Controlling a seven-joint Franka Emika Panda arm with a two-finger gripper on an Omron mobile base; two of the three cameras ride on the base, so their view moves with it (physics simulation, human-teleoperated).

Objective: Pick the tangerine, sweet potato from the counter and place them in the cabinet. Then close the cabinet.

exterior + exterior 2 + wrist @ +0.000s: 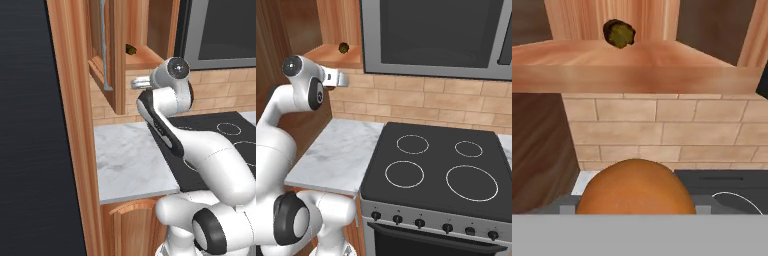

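Note:
The tangerine (636,189) is a smooth orange ball sitting close under the hand camera, and my gripper (136,82) is shut on it. The hand hangs just below and in front of the open cabinet's shelf (637,62), also seen as a grey stub in the right base view (342,79). The sweet potato (618,33), a dark brown lump, lies on that shelf toward the back (131,49) (343,47). The cabinet door (114,60) stands swung open to the left, edge on. Below lies the marble counter (130,160).
A black stovetop (441,165) with white rings lies right of the counter (338,150). A microwave (436,35) hangs above it, beside the cabinet. A brick wall (662,130) runs behind, and a tall dark panel (25,125) closes the left side.

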